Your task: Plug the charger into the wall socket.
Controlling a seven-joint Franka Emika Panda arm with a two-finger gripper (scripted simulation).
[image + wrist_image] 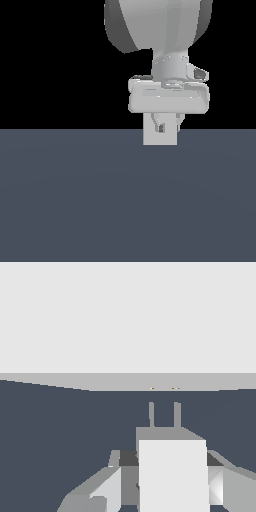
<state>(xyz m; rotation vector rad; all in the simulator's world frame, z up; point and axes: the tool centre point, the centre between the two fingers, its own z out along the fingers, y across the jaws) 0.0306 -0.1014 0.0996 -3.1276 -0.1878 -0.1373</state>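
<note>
In the wrist view my gripper (167, 468) is shut on the charger (172, 476), an off-white block with one finger on each side. Two grey prongs (151, 413) stick out of its far end. They point at the wall socket (128, 316), a broad off-white plate close ahead. Its two yellowish dots (163, 388) sit just beyond the prong tips, with a small gap between. In the exterior view the gripper (169, 126) hangs low over the floor in front of an off-white square (152, 137). There I cannot separate the charger from the socket.
A dark blue-grey floor (75, 200) runs under everything. The arm's large grey links (160, 25) rise above the hand in the exterior view. Nothing else shows.
</note>
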